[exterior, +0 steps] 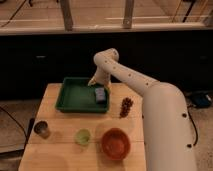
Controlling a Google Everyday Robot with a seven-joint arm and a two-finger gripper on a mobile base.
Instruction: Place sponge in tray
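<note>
The green tray (75,95) sits on the wooden table at the back, left of centre. The dark blue-grey sponge (100,95) lies inside the tray against its right rim. My gripper (95,82) hangs just above the tray's back right corner, a little above and behind the sponge and apart from it. The white arm (130,77) reaches in from the lower right and bends down to it.
A dark cluster of grapes (126,106) lies right of the tray. An orange-red bowl (116,143) stands at the front, with a small green cup (82,136) and a metal cup (41,129) to its left. A dark cabinet stands behind the table (55,155).
</note>
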